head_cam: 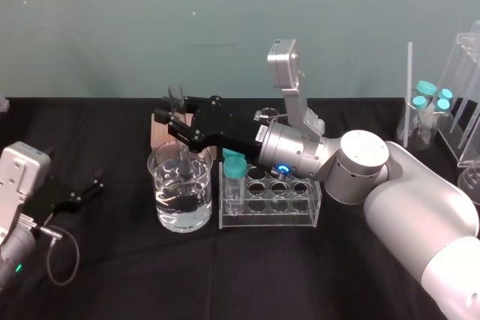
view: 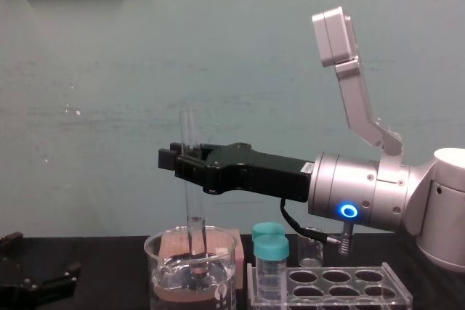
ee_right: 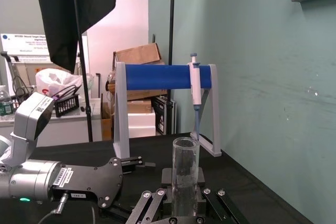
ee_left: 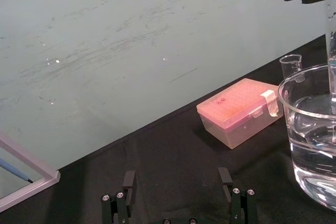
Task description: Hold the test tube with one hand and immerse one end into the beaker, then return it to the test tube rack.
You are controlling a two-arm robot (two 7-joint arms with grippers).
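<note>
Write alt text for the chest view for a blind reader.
The right gripper holds a test tube upright, lower end dipped in a beaker of water. A rack with capped vials stands beside it; the left gripper sits open at lower left.

Lab; glass beaker (head_cam: 161,185); test tube rack (head_cam: 289,215); pipette (ee_right: 195,82) on stand (ee_right: 157,77)

The black-draped tabletop (head_cam: 112,275) carries the water-filled beaker (head_cam: 180,211), with the test tube rack (head_cam: 270,213) just beside it on the right. Behind them sit a pink pipette-tip box (ee_left: 239,111) and a tiny beaker (ee_left: 291,66). A clear acrylic stand (head_cam: 469,88) is at far right.
</note>
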